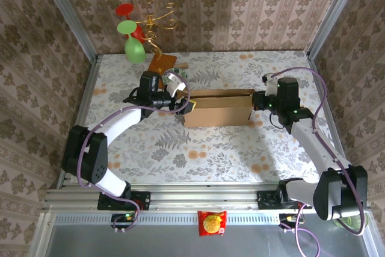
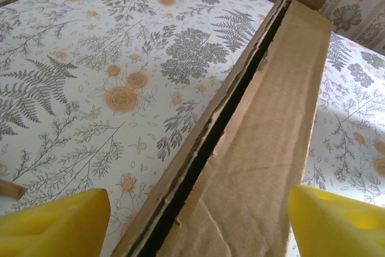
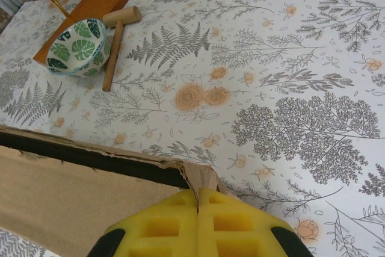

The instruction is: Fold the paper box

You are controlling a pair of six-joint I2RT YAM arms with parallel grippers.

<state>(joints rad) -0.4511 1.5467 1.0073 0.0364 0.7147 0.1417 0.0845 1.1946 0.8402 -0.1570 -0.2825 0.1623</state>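
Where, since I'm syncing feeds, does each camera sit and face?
Top external: above and behind, looking down on the table; both arms, left gripper and right gripper at the ends of the paper box.
Left wrist: looking along the box's wall; its open yellow fingers.
Right wrist: looking over the box corner toward a bowl; its shut fingers pinch cardboard.
Shared: the box.

floral-printed table enclosed by brown damask wallpapered walls with metal corner posts.
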